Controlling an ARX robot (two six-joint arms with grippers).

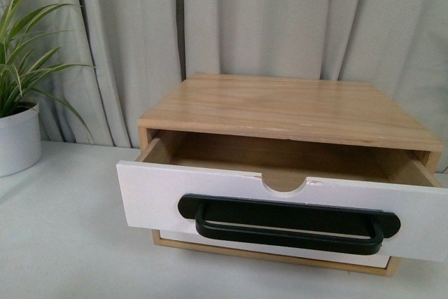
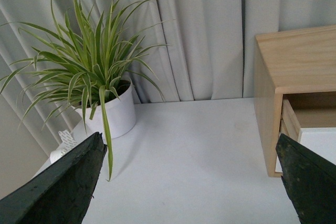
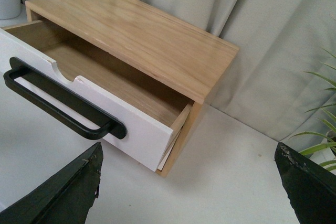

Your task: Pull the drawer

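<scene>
- On the white table point(image 1: 63, 243), centre of the front view — drawer point(image 1: 161, 197) pulled partway out of its wooden case point(image 1: 280, 106).
- Black bar handle point(image 1: 288, 227) on its front, free of either gripper.
- Left gripper point(image 2: 190, 145): fingers spread, holding nothing; right gripper point(image 3: 189, 150) the same.

a green-striped plant point(image 1: 24, 40) in a white pot point(image 1: 17, 138) stands at the white tabletop's point(image 1: 63, 243) back left edge, before grey curtains point(image 1: 280, 19).
</scene>
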